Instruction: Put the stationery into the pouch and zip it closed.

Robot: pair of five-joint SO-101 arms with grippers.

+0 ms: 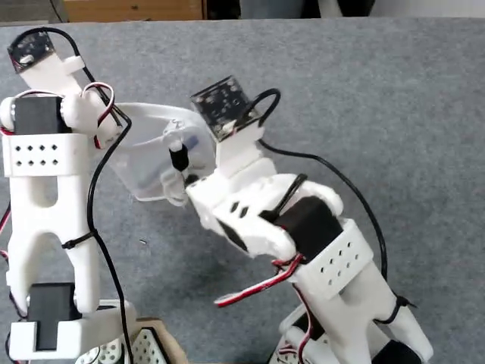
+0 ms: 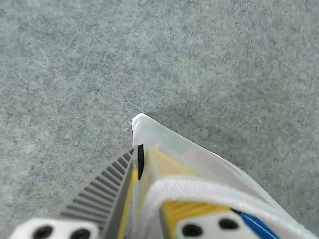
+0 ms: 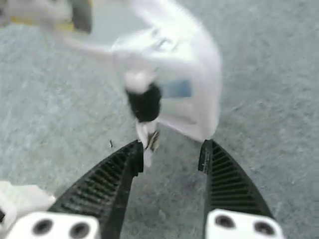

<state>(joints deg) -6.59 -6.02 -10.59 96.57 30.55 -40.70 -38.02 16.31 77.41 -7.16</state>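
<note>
A translucent white pouch (image 1: 148, 155) lies on the grey table with one corner lifted. My left gripper (image 1: 114, 130) is shut on that corner, and in the left wrist view the pouch (image 2: 174, 149) edge is pinched at the left gripper (image 2: 135, 157). A white stationery item with a black band (image 1: 179, 158) sticks out of the pouch's mouth. My right gripper (image 1: 182, 182) is at that mouth. In the right wrist view the right gripper (image 3: 171, 152) is open just short of the black-banded item (image 3: 144, 103) and the pouch (image 3: 184, 74). Something blue (image 3: 177, 89) shows through the pouch wall.
Grey felt (image 1: 379, 98) covers the table, with free room to the right and at the back. A wooden edge (image 1: 132, 9) runs along the far side. A cardboard box corner (image 1: 155, 337) sits near the left arm's base.
</note>
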